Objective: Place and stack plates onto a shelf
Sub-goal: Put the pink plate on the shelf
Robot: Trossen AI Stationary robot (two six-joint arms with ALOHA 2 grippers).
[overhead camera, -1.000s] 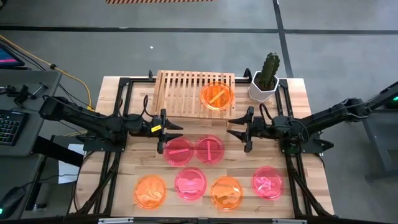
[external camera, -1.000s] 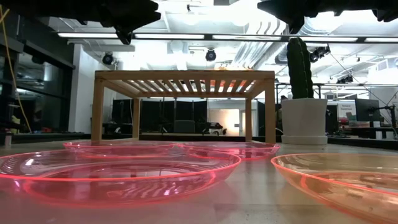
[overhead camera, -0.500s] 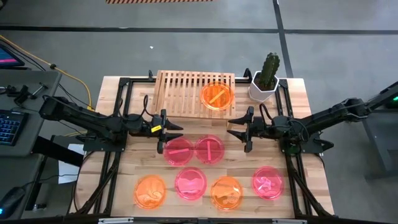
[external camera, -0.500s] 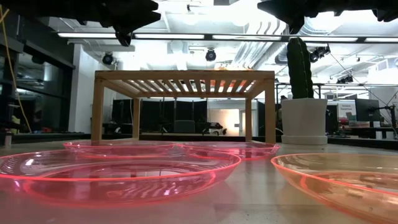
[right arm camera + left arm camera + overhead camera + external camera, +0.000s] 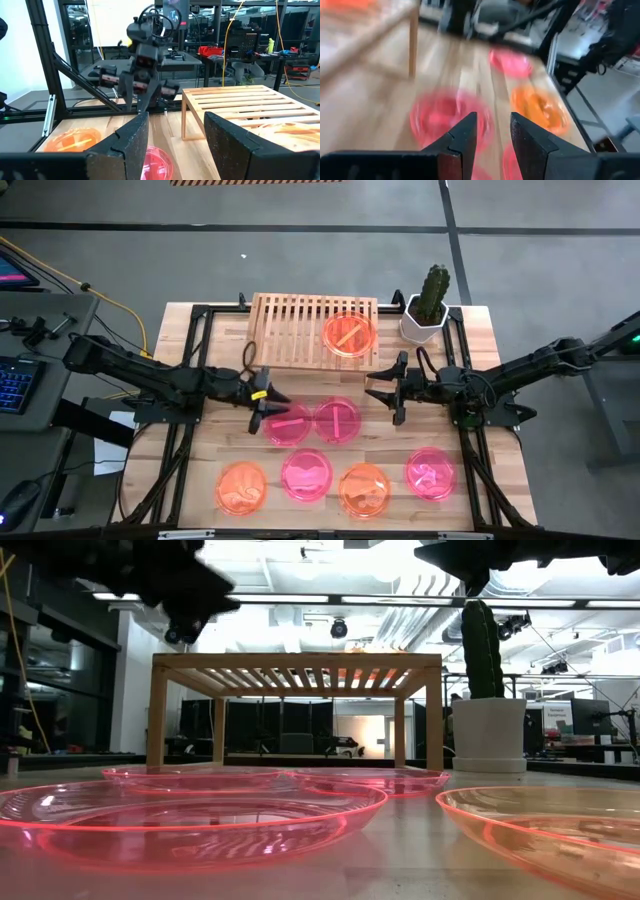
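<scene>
The slatted light-wood shelf [image 5: 300, 330] stands at the table's far side, with an orange plate [image 5: 349, 334] lying on its right half. Two pink plates [image 5: 288, 423] [image 5: 336, 420] lie flat mid-table. Nearer the front edge lie an orange plate [image 5: 241, 487], a pink one [image 5: 306, 475], another orange one [image 5: 364, 489] and a pink one [image 5: 431, 472]. My left gripper [image 5: 274, 412] [image 5: 494, 134] hangs open above the left mid-table pink plate's far-left rim, touching nothing. My right gripper [image 5: 384, 391] [image 5: 175, 135] hovers open to the right of the mid-table plates, in front of the shelf.
A cactus in a white pot [image 5: 427, 312] stands just right of the shelf at the far right corner. Black arm frames [image 5: 190, 380] [image 5: 470, 420] run along both table sides. Bare wood shows between the shelf and the mid-table plates.
My left gripper has moved toward the near edge and downward, tipping its fingers toward the left mid-table pink plate. The plates and my right arm have stayed put.
</scene>
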